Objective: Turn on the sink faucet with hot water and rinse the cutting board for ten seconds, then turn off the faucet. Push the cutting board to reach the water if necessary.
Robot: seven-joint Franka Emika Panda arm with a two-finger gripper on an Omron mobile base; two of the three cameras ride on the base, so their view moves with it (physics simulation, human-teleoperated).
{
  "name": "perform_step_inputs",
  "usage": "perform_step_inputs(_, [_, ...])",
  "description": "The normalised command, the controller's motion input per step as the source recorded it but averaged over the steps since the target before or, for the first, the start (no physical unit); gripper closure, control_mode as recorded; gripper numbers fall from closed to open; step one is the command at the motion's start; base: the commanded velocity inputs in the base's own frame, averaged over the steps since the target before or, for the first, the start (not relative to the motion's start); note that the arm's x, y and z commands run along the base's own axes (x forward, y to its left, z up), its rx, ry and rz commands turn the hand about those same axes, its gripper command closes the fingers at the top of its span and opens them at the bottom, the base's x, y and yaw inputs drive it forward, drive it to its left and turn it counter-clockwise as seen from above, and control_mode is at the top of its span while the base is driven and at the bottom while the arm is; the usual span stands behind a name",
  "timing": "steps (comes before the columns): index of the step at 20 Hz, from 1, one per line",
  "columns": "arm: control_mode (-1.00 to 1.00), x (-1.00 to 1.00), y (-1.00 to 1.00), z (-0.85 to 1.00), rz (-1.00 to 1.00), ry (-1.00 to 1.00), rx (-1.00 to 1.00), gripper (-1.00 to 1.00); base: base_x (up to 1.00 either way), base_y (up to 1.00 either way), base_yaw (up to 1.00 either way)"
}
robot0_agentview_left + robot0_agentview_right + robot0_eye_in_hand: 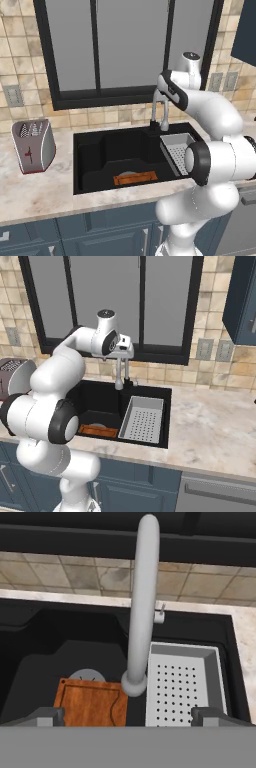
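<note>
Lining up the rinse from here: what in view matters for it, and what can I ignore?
For the job:
- sink faucet, no stream from it
- cutting board, flat in the sink
- end effector, open above the spout

Just lying about:
- grey perforated rack
- toaster
- window

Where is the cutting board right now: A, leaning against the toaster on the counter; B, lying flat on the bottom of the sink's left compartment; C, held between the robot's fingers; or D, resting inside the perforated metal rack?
B: the cutting board lies flat on the floor of the sink, left of the metal rack, partly covering the drain, with nothing gripping it.
</note>
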Motion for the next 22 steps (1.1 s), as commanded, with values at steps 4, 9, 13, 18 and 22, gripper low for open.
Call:
perform_step_inputs(4, [-1.00,0.00,0.00,-0.07,0.00,0.00,0.00,-1.00,0.00,0.00,0.00])
perform_step_inputs(9, [-1.00,0.00,0.00,-0.04,0.00,0.00,0.00,-1.00,0.00,0.00,0.00])
perform_step_inputs(13, [-1.00,0.00,0.00,-0.01,0.00,0.01,0.00,-1.00,0.00,0.00,0.00])
perform_step_inputs(18, [-1.00,0.00,0.00,0.00,0.00,0.02,0.00,-1.00,0.00,0.00,0.00])
perform_step_inputs(22, [-1.00,0.00,0.00,0.00,0.00,0.01,0.00,-1.00,0.00,0.00,0.00])
